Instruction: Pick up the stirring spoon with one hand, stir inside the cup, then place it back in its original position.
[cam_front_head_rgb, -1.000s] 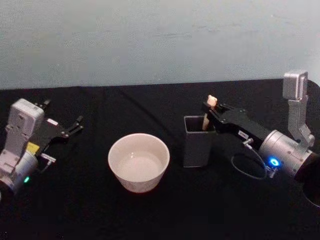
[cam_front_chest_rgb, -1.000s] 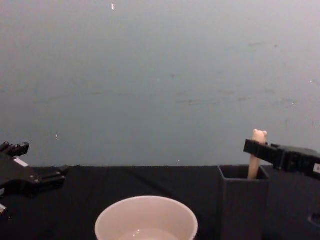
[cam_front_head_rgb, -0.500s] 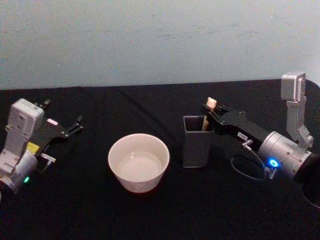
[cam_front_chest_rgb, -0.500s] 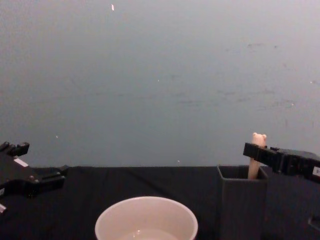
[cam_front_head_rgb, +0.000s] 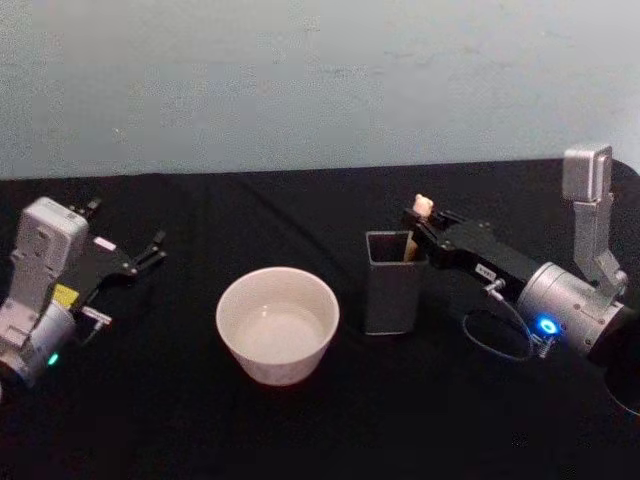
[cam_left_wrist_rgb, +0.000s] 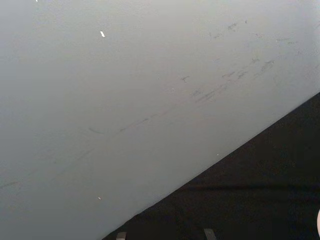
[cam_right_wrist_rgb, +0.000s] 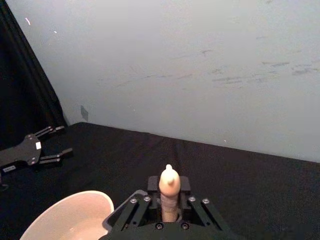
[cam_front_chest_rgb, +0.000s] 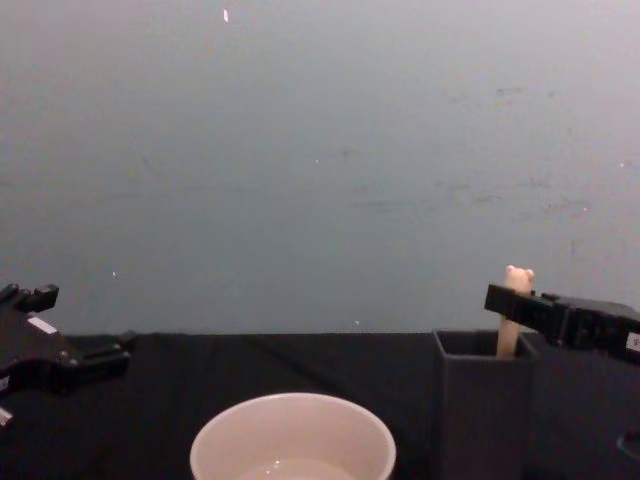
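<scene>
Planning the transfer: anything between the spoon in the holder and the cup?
Nothing visible. The right gripper is closed on the stirring spoon, which stands in the dark holder. The cup sits to the holder's left across bare black table. The left gripper is parked far left.

Dim and flat throughout, softly blurred and grainy. Pale wall (cam_front_head_rgb: 320, 80) evenly lit, without hot spots. Black tabletop (cam_front_head_rgb: 200, 420) swallowing nearly all shadow, dark parts merging into it at left and lower right. Faint sheen inside the cup (cam_front_head_rgb: 277, 325). Small blue glow on the right wrist, green dot at lower left.
</scene>
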